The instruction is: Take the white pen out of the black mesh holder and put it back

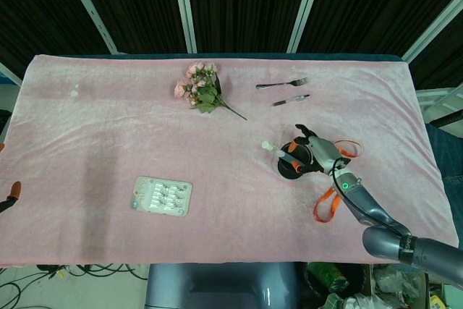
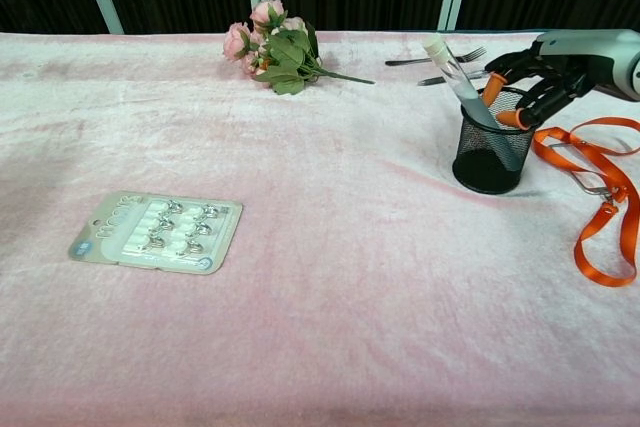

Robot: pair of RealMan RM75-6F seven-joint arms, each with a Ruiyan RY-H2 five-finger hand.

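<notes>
The black mesh holder (image 2: 491, 152) (image 1: 292, 166) stands at the right of the pink cloth. The white pen (image 2: 452, 72) (image 1: 275, 151) is inside it and leans far to the left over the rim, cap end up. My right hand (image 2: 548, 67) (image 1: 315, 154) hovers just right of the holder. Its orange fingertips (image 2: 494, 85) are spread at the rim beside the pen's lower part, with no firm pinch showing. Of my left hand (image 1: 12, 195) only an orange-tipped sliver shows at the left edge of the head view.
An orange lanyard (image 2: 603, 192) lies right of the holder. A fork (image 2: 434, 58) and a dark pen (image 1: 291, 99) lie behind it. A pink flower bunch (image 2: 275, 47) sits at the back centre, and a blister card (image 2: 157, 231) at the front left.
</notes>
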